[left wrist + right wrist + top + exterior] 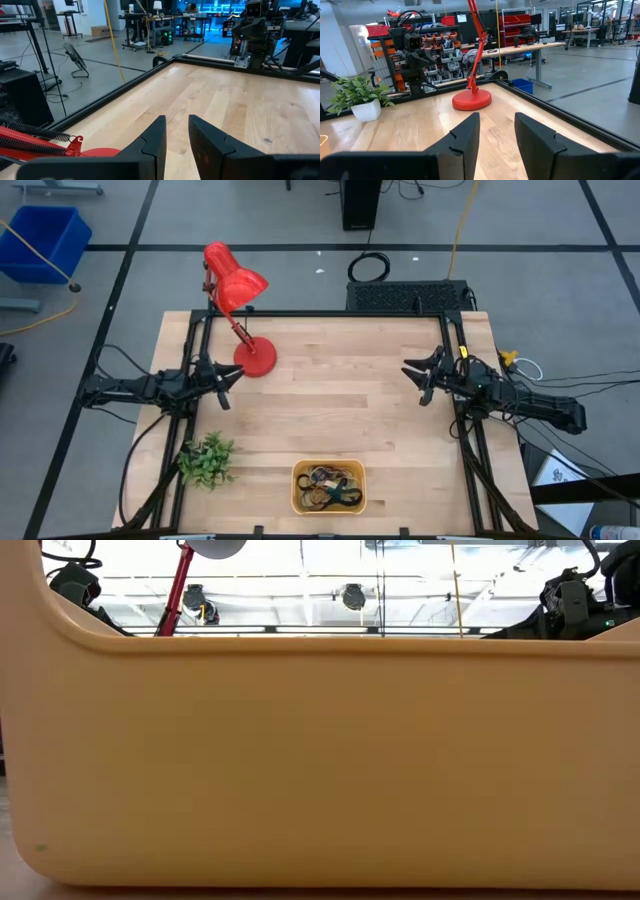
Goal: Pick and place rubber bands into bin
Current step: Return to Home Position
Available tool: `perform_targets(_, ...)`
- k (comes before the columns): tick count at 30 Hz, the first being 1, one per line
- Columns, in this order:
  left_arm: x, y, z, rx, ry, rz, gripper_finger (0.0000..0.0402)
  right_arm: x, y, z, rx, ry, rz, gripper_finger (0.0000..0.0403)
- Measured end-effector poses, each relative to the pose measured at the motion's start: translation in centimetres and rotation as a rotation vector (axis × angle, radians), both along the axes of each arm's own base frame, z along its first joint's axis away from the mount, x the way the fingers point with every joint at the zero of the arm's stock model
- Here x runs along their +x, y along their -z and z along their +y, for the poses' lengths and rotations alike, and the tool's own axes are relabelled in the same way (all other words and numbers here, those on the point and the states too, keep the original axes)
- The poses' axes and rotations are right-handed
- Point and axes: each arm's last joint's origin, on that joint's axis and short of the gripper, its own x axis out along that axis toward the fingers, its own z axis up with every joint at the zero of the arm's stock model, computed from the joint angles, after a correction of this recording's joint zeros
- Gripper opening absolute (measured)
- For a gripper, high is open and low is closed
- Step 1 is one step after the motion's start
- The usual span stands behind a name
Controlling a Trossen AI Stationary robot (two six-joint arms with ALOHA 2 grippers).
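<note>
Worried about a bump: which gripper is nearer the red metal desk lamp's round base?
Left. The left gripper is just beside the red lamp's round base; the right gripper is far across the wooden table.

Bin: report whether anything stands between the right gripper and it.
Nothing visible does. In the high view, only bare table lies between the right gripper and the bin. The plant and the lamp stand on its left side, well off that line.
</note>
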Motion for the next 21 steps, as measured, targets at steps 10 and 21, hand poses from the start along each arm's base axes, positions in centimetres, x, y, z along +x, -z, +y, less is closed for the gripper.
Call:
perform_targets(10,0.0,0.0,0.0,0.0,0.0,0.0,0.0088,0.0,0.0,0.0,0.0,0.0,0.0,0.0119)
perform_targets(21,0.0,0.0,0.0,0.0,0.0,0.0,0.0088,0.0,0.0,0.0,0.0,0.0,0.0,0.012)
